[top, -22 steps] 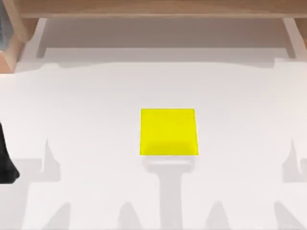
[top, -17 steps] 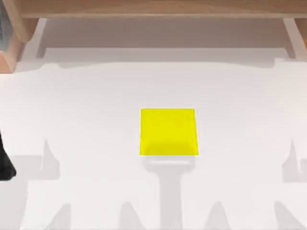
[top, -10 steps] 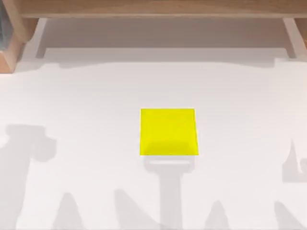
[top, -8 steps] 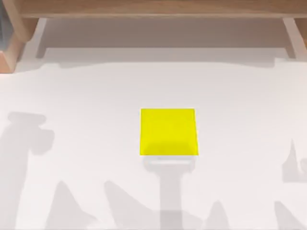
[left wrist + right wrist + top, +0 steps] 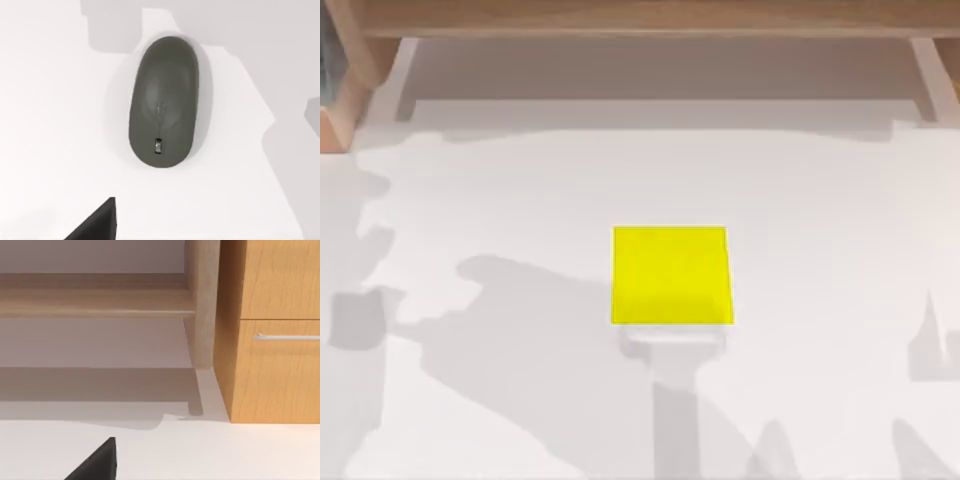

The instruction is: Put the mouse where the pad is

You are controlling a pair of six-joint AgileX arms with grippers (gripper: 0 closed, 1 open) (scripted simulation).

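The mouse (image 5: 163,102) lies flat on the white table (image 5: 50,100), directly beneath the left wrist camera, a dark grey oval with its scroll wheel near one end. Its long axis runs along the camera's line of sight from the tool outward, tilted only slightly, so the fingers would close across its narrow width rather than end to end. A dark wedge of the left tool (image 5: 97,222) intrudes at the edge of that view, short of the mouse and apart from it; whether the tool is open or closed cannot be told, and it has hold of nothing that can be seen.

The pad (image 5: 671,275), a plain yellow square, sits bare near the middle of the table in the top view, with a broad arm shadow spread over the table's left half beside it. By that shadow and the wrist view, the left arm is judged the nearer one to the mouse.

The right tool (image 5: 97,462) looks away toward a wooden cabinet (image 5: 275,330) and shelf (image 5: 95,305), idle; its opening cannot be told either.
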